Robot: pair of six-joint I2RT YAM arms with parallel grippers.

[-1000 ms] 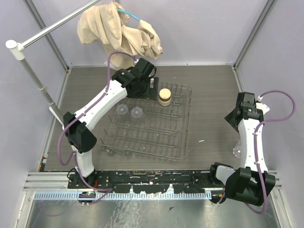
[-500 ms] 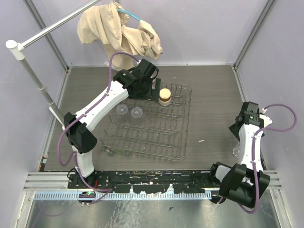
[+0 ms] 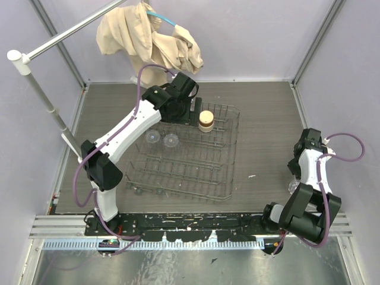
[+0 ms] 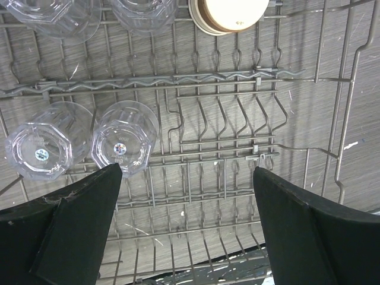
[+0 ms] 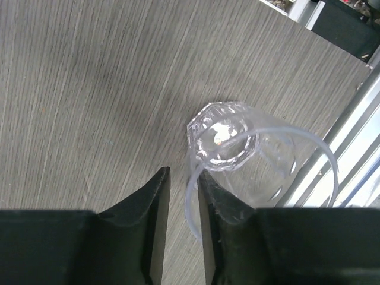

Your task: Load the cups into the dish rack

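Observation:
The dish rack (image 3: 231, 178) sits mid-table. In it stand a tan-brown cup (image 3: 206, 120) and four clear cups (image 3: 152, 138) (image 3: 171, 140), all upside down. My left gripper (image 3: 187, 107) hovers over the rack's far end, wide open and holding nothing. Its wrist view looks down on the rack wires (image 4: 344, 119), several clear cups (image 4: 124, 139) and the tan cup (image 4: 228, 12), with the left gripper (image 4: 187, 172) apart from them. Another clear cup (image 3: 293, 188) (image 5: 222, 138) stands upright at the table's right edge. My right gripper (image 5: 183, 173) is at its mouth. The rim runs between the narrow jaws, with a gap left.
A beige cloth (image 3: 148, 35) hangs from a white pole (image 3: 35, 89) at the back left. Purple enclosure walls surround the table. A metal frame rail (image 5: 350, 136) runs just right of the upright cup.
The right arm swung back toward the near right and came down to the upright cup, and its jaws narrowed around the rim. The left arm barely shifted.

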